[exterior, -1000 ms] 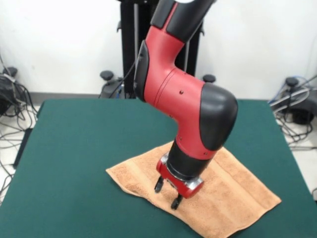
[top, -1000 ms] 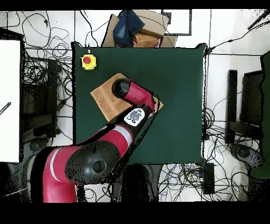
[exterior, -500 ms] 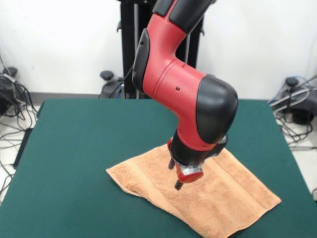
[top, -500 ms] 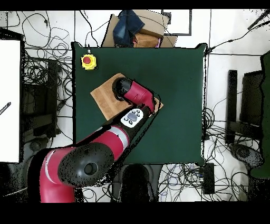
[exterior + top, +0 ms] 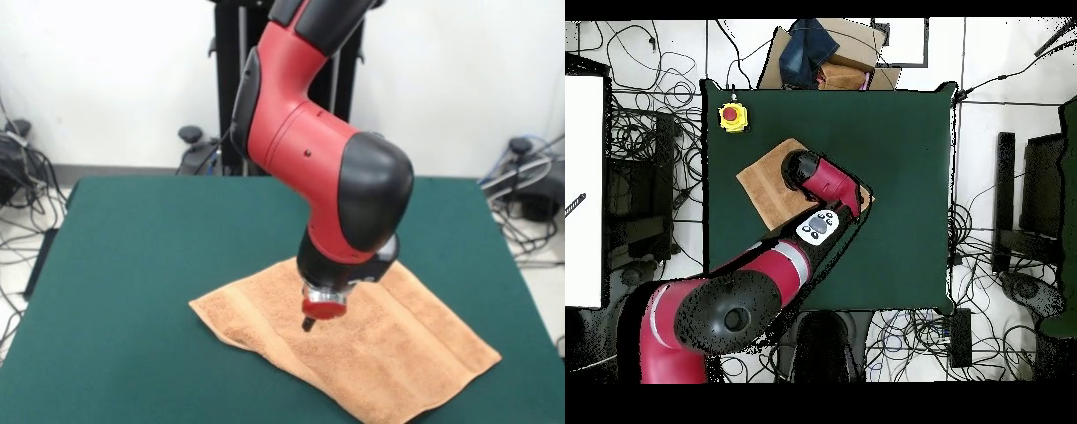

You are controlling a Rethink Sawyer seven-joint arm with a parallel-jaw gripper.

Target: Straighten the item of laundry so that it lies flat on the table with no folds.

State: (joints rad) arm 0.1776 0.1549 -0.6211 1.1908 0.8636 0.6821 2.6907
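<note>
1. Position of the work piece: the towel (image 5: 353, 340) lies spread on the table (image 5: 159, 247), in the lower centre to lower right of the front view. In the overhead view the towel (image 5: 770, 180) sits in the upper left part of the table (image 5: 905, 160), partly covered by the arm (image 5: 827, 185).

2. Change observed: against the front view of a second ago, the gripper (image 5: 308, 323) has turned about its own axis. Then, two separate fingertips showed side by side below the red wrist flange; now only one dark tip shows below it. The wrist also appears a little higher.

3. State of the hand: it cannot be told from either view. The fingers line up one behind the other in the front view, and the arm hides them from above. No cloth is seen raised or pinched at the tip.

4. Condition of the towel: its outline matches the earlier pictures, so nothing has been pulled. It reads as largely flat, with a slight doubling or thick hem along its left edge in the front view.

5. Judgement: the wrist is realigning rather than working the cloth. The task appears barely started, barring any fold hidden under the arm.

6. Other item: a yellow box with a red button (image 5: 732, 116) stands near the table's upper left corner overhead, apart from the towel.
</note>
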